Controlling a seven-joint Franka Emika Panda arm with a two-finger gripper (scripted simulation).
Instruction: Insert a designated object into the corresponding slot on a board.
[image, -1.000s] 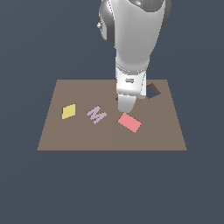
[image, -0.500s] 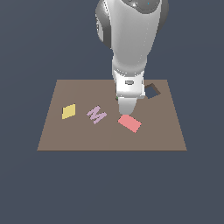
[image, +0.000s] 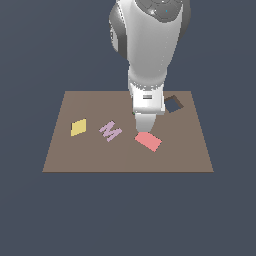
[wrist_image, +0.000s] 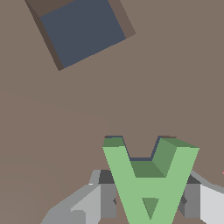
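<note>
The green letter-A block sits between my gripper's fingers, one grey finger on each side, shut on it. The block is low over the brown board. Thin dark edges show at the tips of the A's legs. The rest of the A-shaped slot is hidden under the block. In the exterior view my gripper points down at the middle of the board, and the arm hides the A and the slot.
A dark square hole lies just beyond the gripper toward the exterior view's right. A red rectangle lies right in front of the gripper. A pink M and a yellow diamond lie to the exterior view's left.
Almost nothing: the arm has shifted very slightly while the gripper stays at the same spot on the board.
</note>
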